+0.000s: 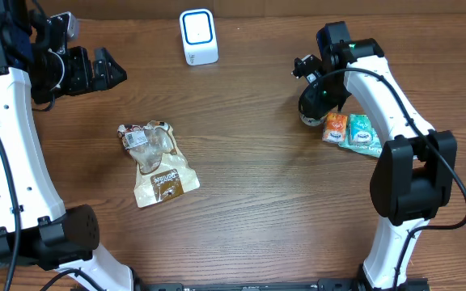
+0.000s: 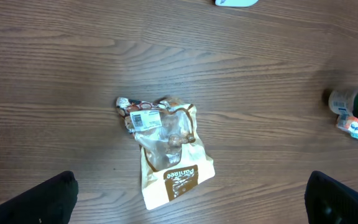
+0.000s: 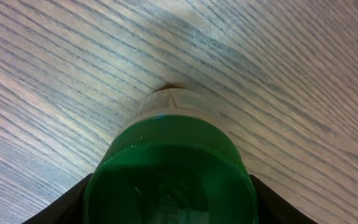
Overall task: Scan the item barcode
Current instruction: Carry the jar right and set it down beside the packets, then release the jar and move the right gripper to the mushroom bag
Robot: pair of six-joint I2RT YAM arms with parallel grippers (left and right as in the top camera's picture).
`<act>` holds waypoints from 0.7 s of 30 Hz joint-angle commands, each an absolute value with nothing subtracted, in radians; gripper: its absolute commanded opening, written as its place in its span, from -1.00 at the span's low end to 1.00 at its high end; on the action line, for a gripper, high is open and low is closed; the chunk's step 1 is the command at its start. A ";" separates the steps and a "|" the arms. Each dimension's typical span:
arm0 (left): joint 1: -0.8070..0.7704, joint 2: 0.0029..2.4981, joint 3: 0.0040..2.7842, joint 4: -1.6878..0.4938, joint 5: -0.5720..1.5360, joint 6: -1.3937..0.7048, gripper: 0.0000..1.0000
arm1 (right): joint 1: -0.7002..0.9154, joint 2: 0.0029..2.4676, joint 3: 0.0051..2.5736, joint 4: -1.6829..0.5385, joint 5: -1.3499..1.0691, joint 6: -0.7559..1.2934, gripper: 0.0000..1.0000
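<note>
the right gripper [image 1: 315,105] is down over a small bottle [image 1: 308,120] on the right side of the table [image 1: 257,202], and from its own camera i see its dark fingers [image 3: 61,208] snug against both sides of the bottle's green cap [image 3: 169,174], pinching it partway closed. the bottle stands upright on the wood, its pale body showing below the cap. just beside it, on the side nearer the arm's base, lie two small packets, an orange one [image 1: 335,128] and a teal one [image 1: 362,133], side by side and touching or nearly so.

the left gripper [image 1: 120,71] hangs over the far left of the table with its fingers [image 2: 42,202] spread wide and nothing between them. its camera looks down on a crumpled snack bag [image 2: 166,149], clear at the top and brown and white at the bottom, lying flat on the wood. a white label with a barcode [image 2: 145,118] faces up near the bag's twisted end. the bag is well apart from both grippers, toward the left middle of the table.

the white barcode scanner [image 1: 198,36], with its blue-rimmed face, stands at the far edge of the table, between the two arms and well apart from the bottle. from the left wrist only its lower edge peeks in at the top.
</note>
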State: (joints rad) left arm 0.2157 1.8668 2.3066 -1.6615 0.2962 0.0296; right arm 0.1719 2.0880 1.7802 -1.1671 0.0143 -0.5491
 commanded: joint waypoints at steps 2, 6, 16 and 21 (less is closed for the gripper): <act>0.209 1.858 2.323 -1.663 0.304 0.046 0.99 | 0.169 2.078 1.785 -1.176 -0.001 -0.538 -0.05; 0.209 1.858 2.323 -1.663 0.304 0.046 0.99 | 0.169 2.078 1.785 -1.192 0.000 -0.538 0.05; 0.209 1.858 2.323 -1.663 0.304 0.046 0.99 | 0.169 2.078 1.789 -1.226 0.006 -0.538 1.00; 0.209 1.858 2.323 -1.663 0.304 0.046 0.99 | 0.171 2.072 1.876 -1.324 -0.006 -0.538 1.00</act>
